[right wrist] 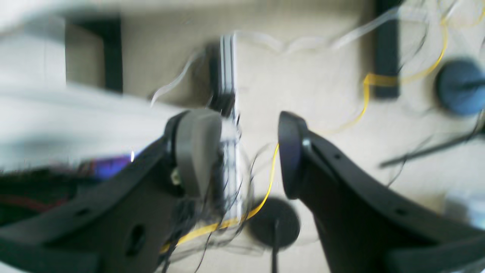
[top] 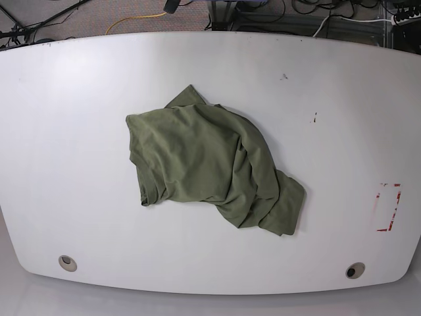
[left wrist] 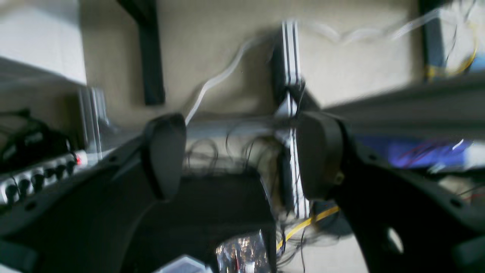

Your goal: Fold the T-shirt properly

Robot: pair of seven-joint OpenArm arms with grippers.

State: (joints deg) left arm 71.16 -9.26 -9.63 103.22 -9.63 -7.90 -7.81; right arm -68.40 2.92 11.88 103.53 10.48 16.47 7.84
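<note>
The olive-green T-shirt (top: 210,161) lies crumpled in a loose heap on the middle of the white table (top: 72,112), with a bunched lobe trailing toward the near right. Neither arm shows in the base view. In the left wrist view my left gripper (left wrist: 240,153) is open, its dark fingers wide apart with nothing between them; beyond it are only floor and cables. My right gripper (right wrist: 246,153) in the right wrist view is open too and holds nothing. Neither wrist view shows the T-shirt.
A red-marked patch (top: 388,207) sits near the table's right edge. Two round holes (top: 66,263) mark the near edge. Behind the table run cables, a yellow cord (top: 135,20) and an aluminium frame post (left wrist: 291,57) over beige floor.
</note>
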